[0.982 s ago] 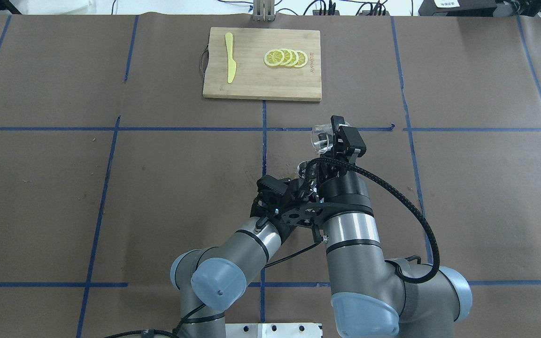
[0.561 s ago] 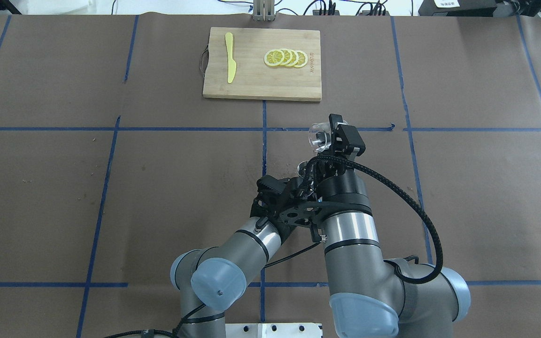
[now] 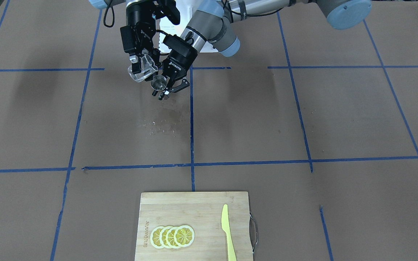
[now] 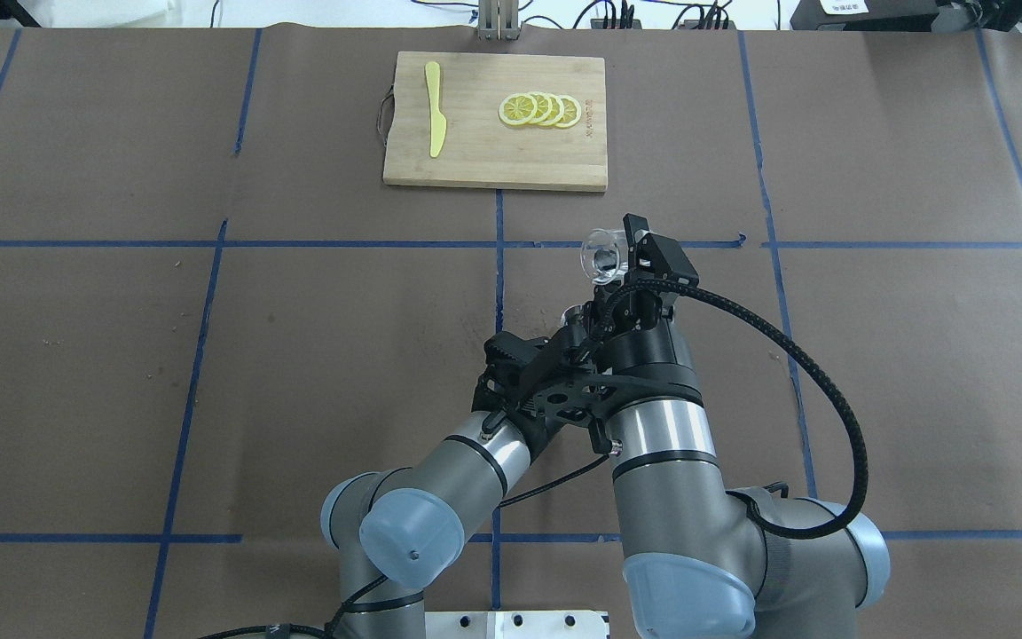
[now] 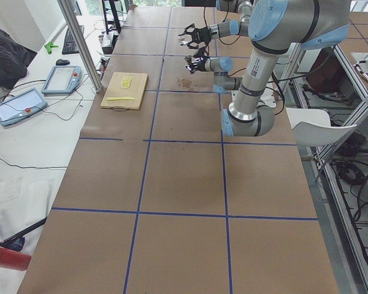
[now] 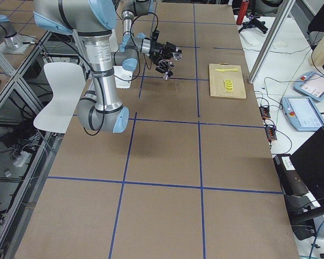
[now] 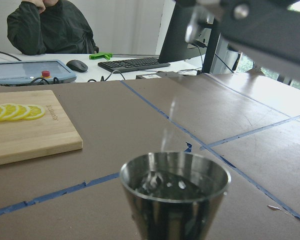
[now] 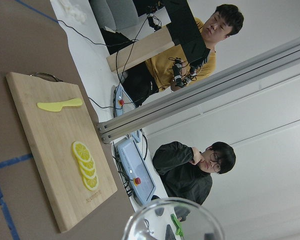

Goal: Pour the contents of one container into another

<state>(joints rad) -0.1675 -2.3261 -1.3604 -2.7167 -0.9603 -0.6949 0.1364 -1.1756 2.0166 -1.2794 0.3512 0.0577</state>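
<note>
The right gripper (image 3: 144, 64) is clamped on the tilted glass tumbler (image 3: 140, 73), its lip just above the steel jigger (image 3: 158, 83) grasped by the left gripper (image 3: 163, 89). Tilt slowly, lip centred over the jigger's mouth.

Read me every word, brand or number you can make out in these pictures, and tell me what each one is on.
"ROBOTIQ": white letters on the black body of the left gripper, front-facing view.
Right gripper: similar white lettering, too small to read.
Cutting board: burnt-in brand mark beside the lemon slices, too blurred to read.
Glass tumbler, steel jigger: no writing visible.
</note>
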